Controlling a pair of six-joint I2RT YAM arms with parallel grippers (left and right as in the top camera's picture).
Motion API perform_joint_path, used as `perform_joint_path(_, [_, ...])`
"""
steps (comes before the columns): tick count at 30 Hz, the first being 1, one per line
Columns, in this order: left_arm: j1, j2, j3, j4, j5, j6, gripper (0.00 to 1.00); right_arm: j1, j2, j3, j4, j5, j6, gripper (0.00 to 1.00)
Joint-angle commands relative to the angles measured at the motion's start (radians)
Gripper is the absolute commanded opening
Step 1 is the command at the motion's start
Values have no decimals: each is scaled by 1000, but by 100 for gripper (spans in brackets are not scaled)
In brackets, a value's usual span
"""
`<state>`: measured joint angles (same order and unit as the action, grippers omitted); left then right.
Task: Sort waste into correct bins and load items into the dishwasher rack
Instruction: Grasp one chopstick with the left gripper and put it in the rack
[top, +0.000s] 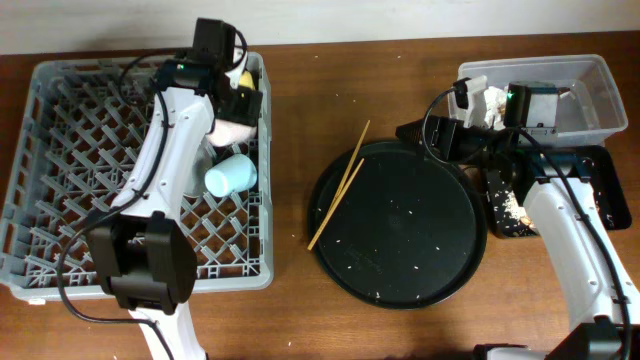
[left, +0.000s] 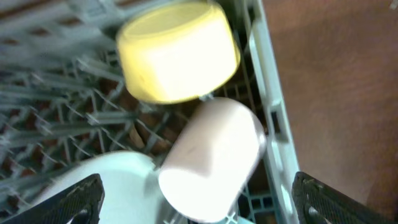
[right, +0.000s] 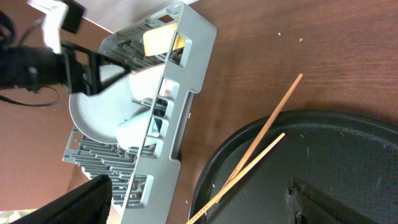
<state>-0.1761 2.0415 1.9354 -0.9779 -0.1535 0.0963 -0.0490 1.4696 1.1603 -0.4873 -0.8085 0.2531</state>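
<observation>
Left pincer (left: 198, 200) is hanging released over the pink cup (left: 211, 155) in the dishwasher rack (left: 267, 93); right pincer (right: 205, 202) is gaping empty.

The grey rack (top: 60, 150) holds a yellow bowl (left: 177, 50), a pink cup (left: 211, 158) on its side, a blue cup (top: 230, 176) and a pale plate (right: 93, 115). Two chopsticks (top: 340, 195) lie across the round tray (top: 400, 230)'s edge. Crumbs (top: 510, 205) lie in the flat black tray (top: 610, 200).
</observation>
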Motion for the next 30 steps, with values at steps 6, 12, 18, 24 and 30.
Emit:
perform_joint_path(6, [-1,6,417,-344,101,-40,96,-3,-4,3,-38,28,-36,85])
perform_joint_path(12, [-73,6,487,-483,167,-41,95,242,-15,3,-179,555,283,84])
perform_joint_path(18, [-243,8,200,-393,223,-59,89,166,-14,3,-199,622,328,89])
perform_joint_path(24, [-488,8,-179,-55,142,33,89,55,-14,3,-277,637,275,97])
perform_joint_path(30, [-517,153,-267,174,105,50,84,55,-14,3,-299,637,251,98])
